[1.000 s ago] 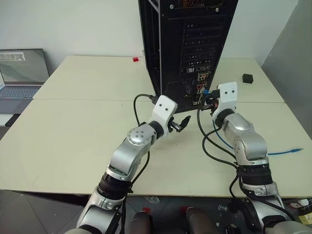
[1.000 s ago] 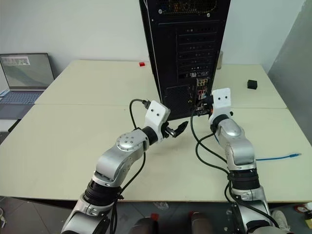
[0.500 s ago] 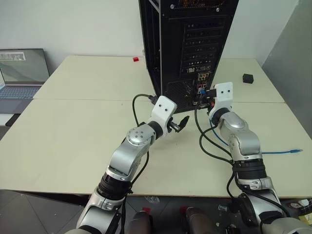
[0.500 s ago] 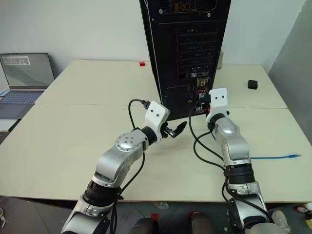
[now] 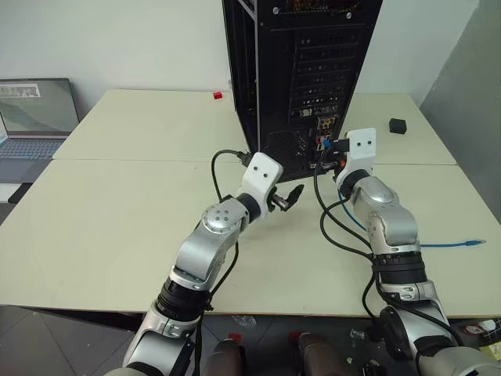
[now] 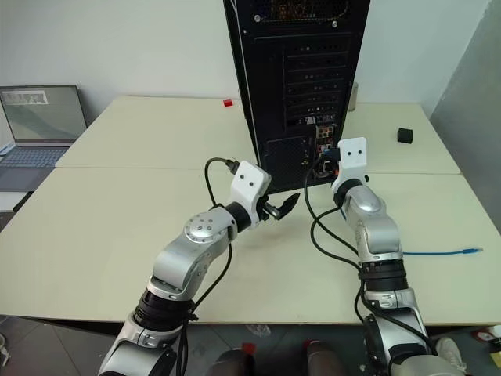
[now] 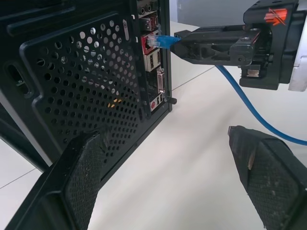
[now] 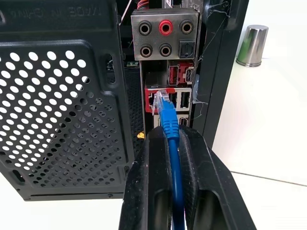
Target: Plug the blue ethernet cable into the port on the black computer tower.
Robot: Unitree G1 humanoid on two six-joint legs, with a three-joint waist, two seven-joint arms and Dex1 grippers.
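The tip of the blue ethernet cable [image 8: 169,125] reaches the port [image 8: 154,99] in the red-framed socket block, but seating depth is unclear. The right gripper [image 8: 169,143] is clenched on the cord. Embossed lettering on the black computer tower [image 5: 301,70], above its perforated grille, reads MADE IN CHINA. The left gripper [image 7: 168,177], textured pads spread, hangs beside it.

The right gripper [image 7: 184,44], black fingers clamped on the thin bright-blue ethernet cable [image 8: 170,125], is now closer to the tall black metal computer tower [image 5: 301,70], its clear-blue plug at the small square port [image 8: 154,99].
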